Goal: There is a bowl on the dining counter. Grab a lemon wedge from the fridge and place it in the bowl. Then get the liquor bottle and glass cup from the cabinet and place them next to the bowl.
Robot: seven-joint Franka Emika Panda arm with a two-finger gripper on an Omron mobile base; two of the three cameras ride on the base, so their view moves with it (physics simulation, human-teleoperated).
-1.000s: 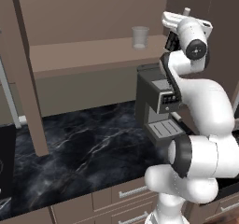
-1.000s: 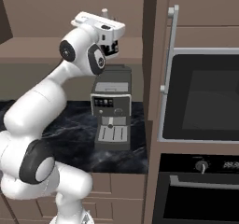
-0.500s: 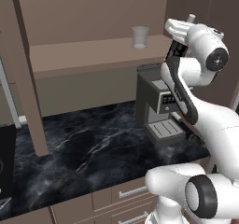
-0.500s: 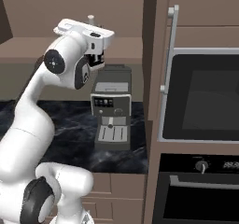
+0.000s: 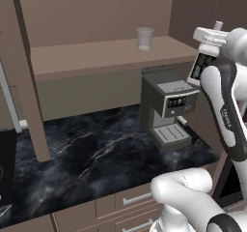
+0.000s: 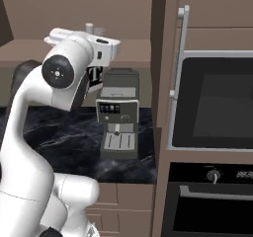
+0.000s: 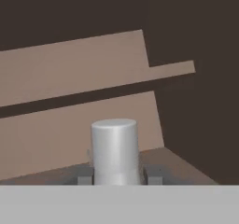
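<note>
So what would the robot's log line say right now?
claw: shut on bottle | cup: on shelf | coffee machine: on counter

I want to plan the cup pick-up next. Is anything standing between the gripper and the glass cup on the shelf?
Nothing visible stands between them: the shelf is bare from the glass cup to the gripper, and the coffee machine sits lower, on the counter. The gripper is closed on the liquor bottle.

Glossy white arm (image 5: pixel 223 110) of rounded segments, dark grey joint discs, small white lettering along one link.
</note>
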